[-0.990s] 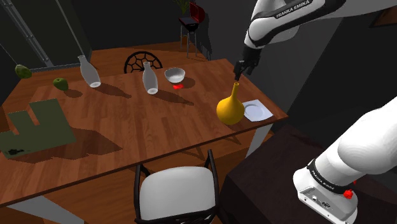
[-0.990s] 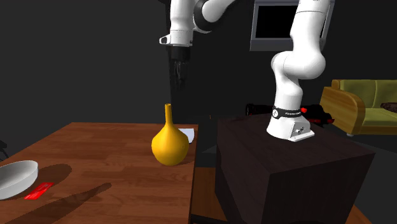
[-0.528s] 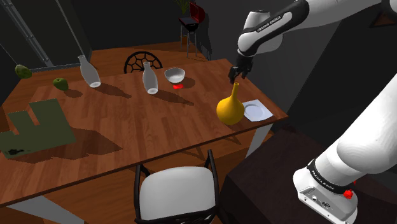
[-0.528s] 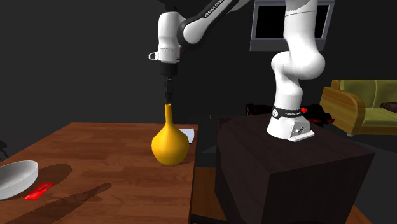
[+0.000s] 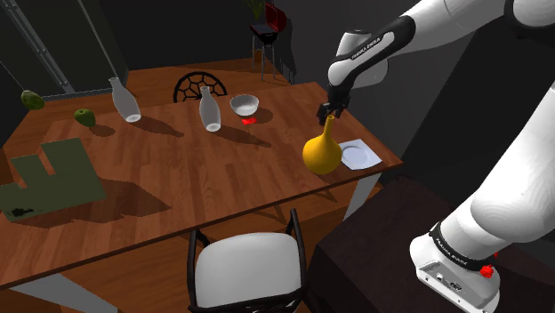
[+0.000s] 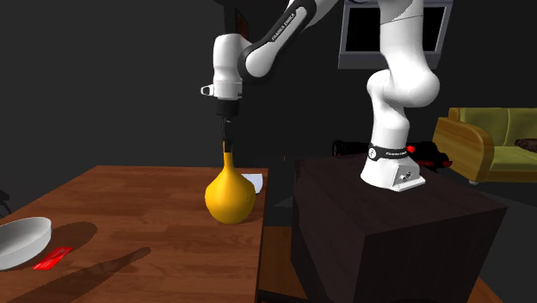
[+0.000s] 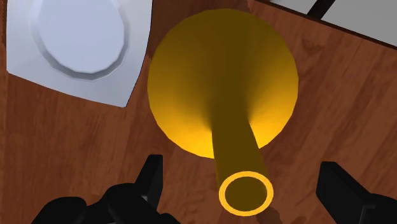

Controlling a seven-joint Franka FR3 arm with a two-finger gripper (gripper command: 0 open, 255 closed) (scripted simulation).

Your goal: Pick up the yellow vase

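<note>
Yellow vase (image 7: 222, 83) stands untouched, its neck inside the parted end effector (image 7: 242, 173).

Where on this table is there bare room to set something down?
The widest bare wood lies between the green block and the vase, on the chair side of the bottles. Crowded: the far edge with bottles and bowl, and the corner where the open gripper brackets the vase's neck beside the plate.
</note>
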